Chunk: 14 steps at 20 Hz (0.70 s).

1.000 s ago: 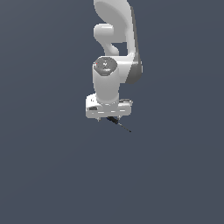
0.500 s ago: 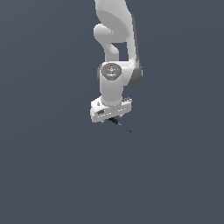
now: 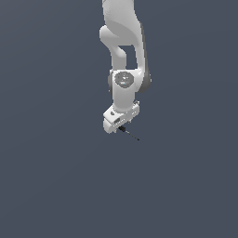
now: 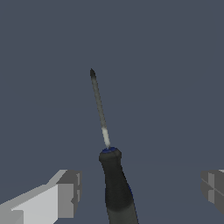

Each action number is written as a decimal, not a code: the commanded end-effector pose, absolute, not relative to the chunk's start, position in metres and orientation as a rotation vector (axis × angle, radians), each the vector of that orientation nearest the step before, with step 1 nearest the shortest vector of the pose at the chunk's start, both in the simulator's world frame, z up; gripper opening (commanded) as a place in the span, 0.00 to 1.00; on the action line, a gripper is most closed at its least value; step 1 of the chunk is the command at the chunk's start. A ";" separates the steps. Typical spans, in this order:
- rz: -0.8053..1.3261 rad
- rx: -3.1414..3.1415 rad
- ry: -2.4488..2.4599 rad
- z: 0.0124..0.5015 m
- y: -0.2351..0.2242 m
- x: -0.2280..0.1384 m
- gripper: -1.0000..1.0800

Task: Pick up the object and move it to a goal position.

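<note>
spread wide, the gripper [image 4: 140, 188] hangs over the object [image 4: 111, 175], a thin black rod with a thick handle tapering to a fine point. both fingers [image 4: 65, 192] stand well apart from it; the handle sits between them, untouched, on grey ground.

Too small in the exterior view to tell whether the object [image 3: 128, 133] touches the tool [image 3: 120, 126] or lies apart. In the wrist view, handle end of the object [image 4: 114, 183] cut off at the frame edge; likewise both fingers [image 4: 213, 184].
</note>
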State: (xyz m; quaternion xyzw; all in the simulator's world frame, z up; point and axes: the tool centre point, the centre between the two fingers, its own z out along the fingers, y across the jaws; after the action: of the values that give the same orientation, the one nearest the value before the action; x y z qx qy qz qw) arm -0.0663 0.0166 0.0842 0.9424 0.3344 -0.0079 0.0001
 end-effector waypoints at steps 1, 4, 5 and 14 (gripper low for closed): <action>-0.017 2.923 1.150 0.078 0.021 -0.072 0.96; -0.010 2.886 1.239 0.073 0.025 -0.078 0.96; -0.008 2.876 1.264 0.071 0.026 -0.079 0.96; 0.000 2.828 1.367 0.065 0.031 -0.086 0.96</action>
State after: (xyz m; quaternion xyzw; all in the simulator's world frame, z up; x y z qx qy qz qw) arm -0.0854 0.0305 0.0656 0.9016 0.4327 -0.0004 -0.0001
